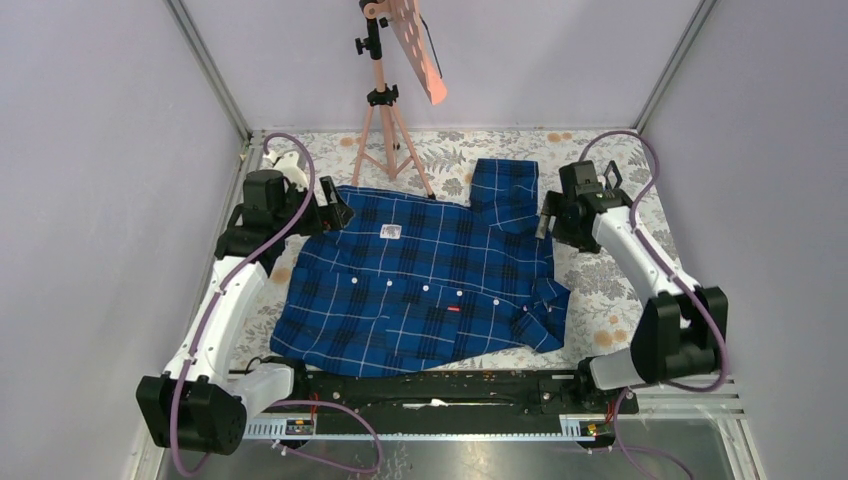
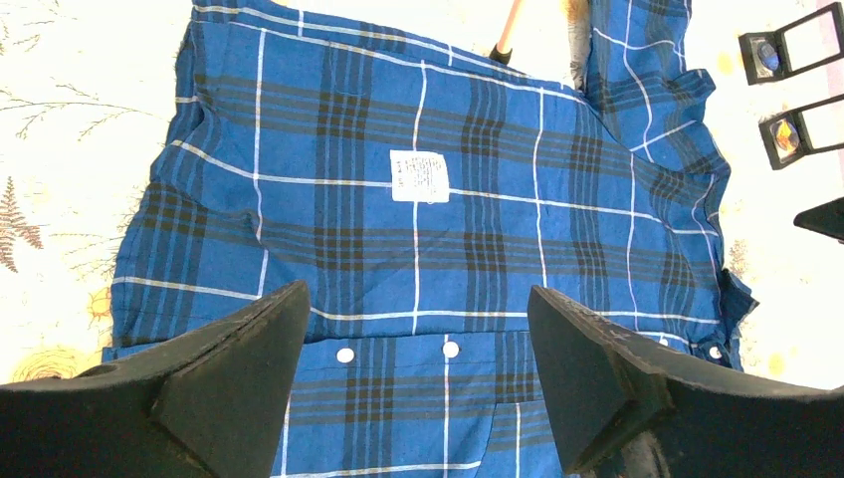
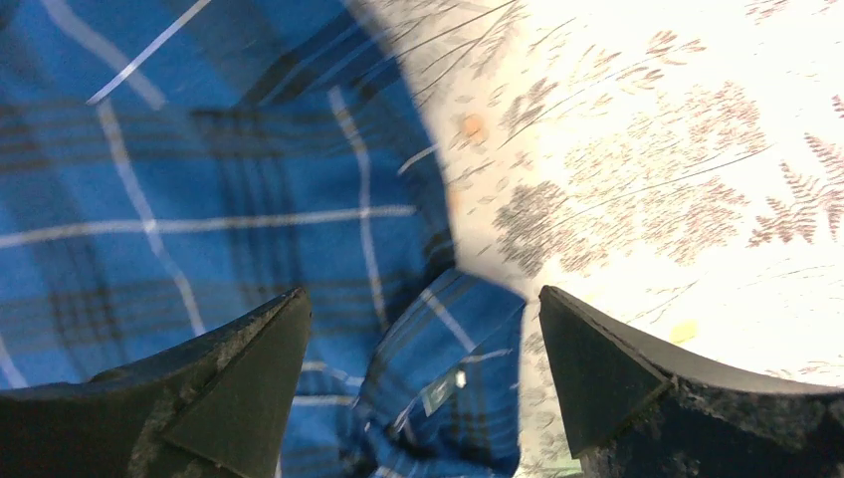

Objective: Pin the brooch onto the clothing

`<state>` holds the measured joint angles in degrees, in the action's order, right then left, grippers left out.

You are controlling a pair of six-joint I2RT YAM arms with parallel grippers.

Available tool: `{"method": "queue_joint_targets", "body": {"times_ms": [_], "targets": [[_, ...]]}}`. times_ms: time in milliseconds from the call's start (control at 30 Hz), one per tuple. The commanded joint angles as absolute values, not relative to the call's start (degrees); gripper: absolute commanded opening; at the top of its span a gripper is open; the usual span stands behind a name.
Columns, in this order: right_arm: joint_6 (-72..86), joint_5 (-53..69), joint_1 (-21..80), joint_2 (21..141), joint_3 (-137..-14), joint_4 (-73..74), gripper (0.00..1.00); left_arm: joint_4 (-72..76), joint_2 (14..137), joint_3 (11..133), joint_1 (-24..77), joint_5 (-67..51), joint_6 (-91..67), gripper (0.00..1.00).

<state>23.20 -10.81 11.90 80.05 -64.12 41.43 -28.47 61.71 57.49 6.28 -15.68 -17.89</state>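
The left claw (image 2: 416, 294) hung with its two black fingers spread wide and nothing between them. The right claw (image 3: 423, 294) was parted and empty in the same way.

Directly below and ahead of the left claw lay the large dark-blue plaid button-up shirt with thin white check lines (image 2: 518, 219), spread fairly flat. Its white neck label (image 2: 419, 176) sat just ahead of the gap between the fingers, and small white buttons (image 2: 345, 355) lay close below the fingertips. The right claw hovered over the shirt's edge: plaid cloth under its left finger, a rumpled fold in the gap, and bare floral-printed tabletop (image 3: 647, 149) under its right finger and beyond.

No brooch could be made out with certainty, either in a claw or on the fabric, so the task looked to be at its very start. The next move would probably call for locating and gripping the brooch. After that, one claw would need to steady a flat patch of cloth while the other worked the pin through.
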Motion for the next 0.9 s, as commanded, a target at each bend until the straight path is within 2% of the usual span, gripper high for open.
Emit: {"method": "queue_joint_targets", "body": {"times_ms": [0, 267, 400, 867], "targets": [[19.4, -14.4, 6.9, 85.8, -68.2, 38.3, 0.91, -24.1, 60.7, 56.6, 5.5, -15.5, -18.6, 0.87], [22.7, -8.0, -5.9, 94.4, -69.2, 27.9, 0.79, -24.3, 59.5, 56.1, 4.3, -14.4, -18.3, 0.87], [27.8, -0.4, -10.4, 98.1, -68.8, 21.6, 0.71, -25.2, 60.1, 56.6, 4.1, -13.2, -17.6, 0.87], [39.5, -2.8, -19.1, 105.0, -69.3, 11.5, 0.64, -25.2, 60.0, 56.8, 4.1, -13.0, -17.4, 0.87]]}}
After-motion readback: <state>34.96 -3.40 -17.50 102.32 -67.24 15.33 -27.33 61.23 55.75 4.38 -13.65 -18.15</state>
